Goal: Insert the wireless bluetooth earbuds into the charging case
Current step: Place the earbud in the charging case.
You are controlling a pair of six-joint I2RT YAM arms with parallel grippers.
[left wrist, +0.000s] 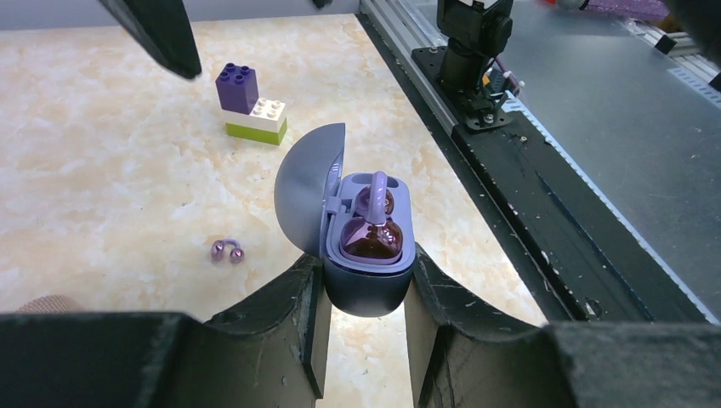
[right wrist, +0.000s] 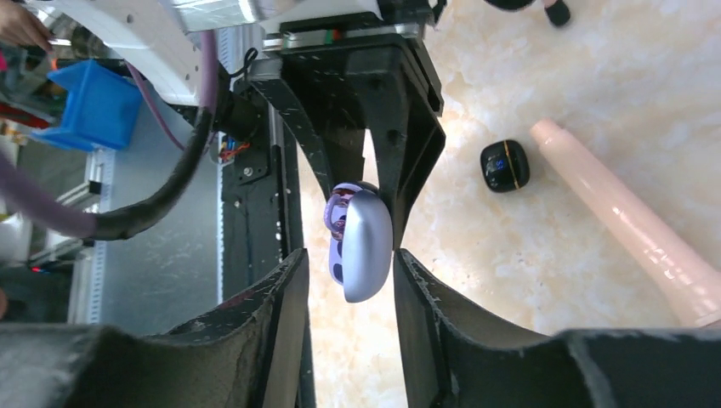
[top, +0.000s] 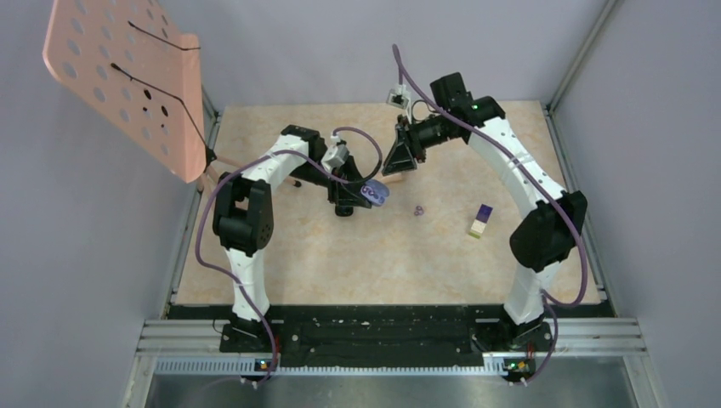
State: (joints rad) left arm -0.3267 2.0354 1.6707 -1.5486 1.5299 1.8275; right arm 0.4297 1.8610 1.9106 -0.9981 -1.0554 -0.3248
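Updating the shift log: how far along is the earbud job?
Done: one purple earbud sits in the open charging case. In hand: the left gripper clamps that case; the right gripper is open, empty, near it. Left: the loose earbud on the table.

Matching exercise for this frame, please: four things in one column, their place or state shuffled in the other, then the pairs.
Things:
1. charging case
2. loose earbud
3. purple-and-cream block
4. right hand

Place or state:
A. lying on the table between the case and the block, nothing touching it
B. fingers apart, holding nothing
C. lid open, one earbud seated inside, clamped in the left hand
D. standing on the table out toward the right arm's side

Pairs: 1-C, 2-A, 3-D, 4-B
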